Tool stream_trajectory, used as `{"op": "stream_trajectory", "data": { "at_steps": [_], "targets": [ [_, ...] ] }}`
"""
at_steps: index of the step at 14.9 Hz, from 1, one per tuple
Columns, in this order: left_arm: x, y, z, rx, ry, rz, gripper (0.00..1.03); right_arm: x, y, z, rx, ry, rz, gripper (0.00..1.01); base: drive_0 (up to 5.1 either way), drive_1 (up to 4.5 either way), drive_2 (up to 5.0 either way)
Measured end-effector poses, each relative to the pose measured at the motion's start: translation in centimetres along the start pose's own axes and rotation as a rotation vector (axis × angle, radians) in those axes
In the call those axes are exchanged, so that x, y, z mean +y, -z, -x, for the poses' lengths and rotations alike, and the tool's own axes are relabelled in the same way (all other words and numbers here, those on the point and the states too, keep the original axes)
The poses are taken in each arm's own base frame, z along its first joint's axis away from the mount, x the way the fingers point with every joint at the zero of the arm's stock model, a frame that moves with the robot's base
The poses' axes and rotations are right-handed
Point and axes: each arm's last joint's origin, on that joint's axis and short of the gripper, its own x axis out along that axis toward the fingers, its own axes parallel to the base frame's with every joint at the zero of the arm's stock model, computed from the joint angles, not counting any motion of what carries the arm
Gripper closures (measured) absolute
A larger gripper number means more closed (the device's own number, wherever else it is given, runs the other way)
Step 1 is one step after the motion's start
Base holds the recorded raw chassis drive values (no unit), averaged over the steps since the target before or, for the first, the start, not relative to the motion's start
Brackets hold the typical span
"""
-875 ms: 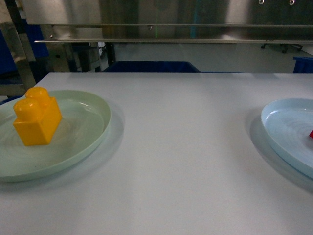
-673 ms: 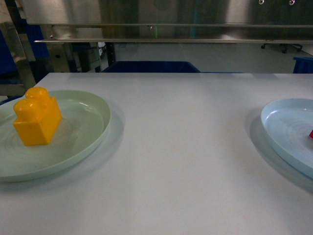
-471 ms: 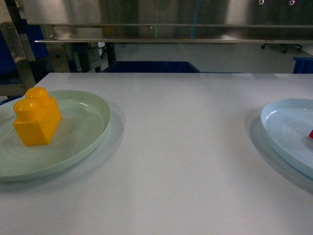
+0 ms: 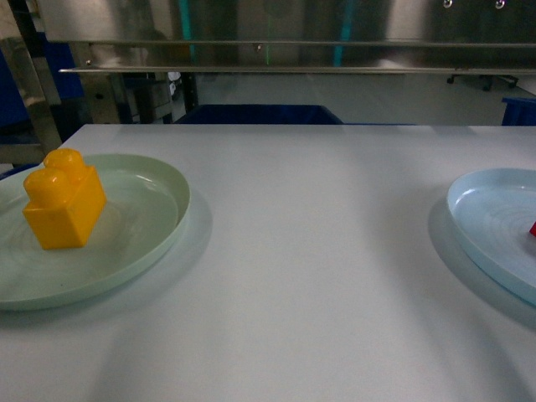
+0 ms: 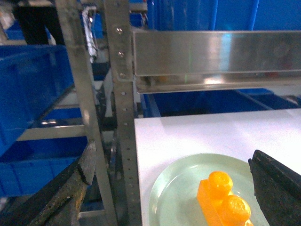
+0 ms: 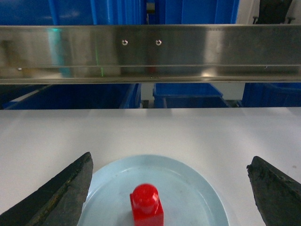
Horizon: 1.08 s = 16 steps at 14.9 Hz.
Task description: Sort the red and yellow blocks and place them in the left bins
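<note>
Setting: white counter (image 4: 318, 251) under a steel shelf rail (image 6: 150, 52), with blue crates behind and to the left.
Yellow block: two-stud brick (image 4: 64, 201) standing upright on the pale green plate (image 4: 142, 243), near the counter's left edge; in the left wrist view it (image 5: 223, 205) sits between the fingers' line of approach.
Red block: one-stud brick (image 6: 146, 203) upright on the pale blue plate (image 6: 197, 193), by the counter's right edge; only a sliver shows in the head view.
Left tool (image 5: 174, 188): spread wide, holding nothing, poised above and on the near side of the green plate.
Right tool (image 6: 171, 188): spread wide, empty, framing the red brick from above.
Left bins: blue crates (image 5: 33, 89) stacked on racking beyond the counter's left edge; one more crate (image 4: 260, 115) shows past the far edge.
Step in hand: likely the first approach; neither block is gripped yet.
Doing it well: descend squarely, close on the flat side walls below the studs, and lift clear of the plate rim before swinging left.
Risk: glossy plastic may slip, and the plate could slide if nudged.
</note>
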Motion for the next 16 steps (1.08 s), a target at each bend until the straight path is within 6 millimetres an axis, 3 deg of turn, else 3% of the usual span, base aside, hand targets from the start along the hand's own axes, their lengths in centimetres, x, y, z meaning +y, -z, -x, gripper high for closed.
{"op": "stream_trajectory", "data": {
  "at_steps": [2,4,7,11,15,16],
  "targets": [
    [0.7,-0.4,-3.9,0.108,0.038,0.025,0.05,0.2,-0.3,-4.8,0.128,0.008,-0.014,0.03,0.0,0.0,0.0],
    [1.0,-1.0,-5.6,0.133,0.05,0.038,0.05,0.2,0.1,-7.2,0.235,0.006,-0.012,0.03,0.0,0.0,0.0],
    [1.0,-1.6,-5.5,0.115,0.06,0.041,0.05,0.1,0.4,-6.8,0.269,-0.01,0.015,0.03,0.0,0.0,0.0],
    [0.2,-1.2,-5.0,0.127,0.085,0.052,0.05,-0.7,5.0,-8.3,0.393,-0.013,0.012,0.03,0.0,0.0,0.0],
    [0.3,-1.2,-5.0,0.129,0.082,0.053,0.05,-0.5,6.6,-8.5,0.42,-0.005,0.029,0.03,0.0,0.0,0.0],
    [0.3,-1.2,-5.0,0.13,0.082,0.053,0.05,-0.4,6.7,-8.6,0.413,-0.006,0.034,0.09,0.0,0.0,0.0]
  ]
}}
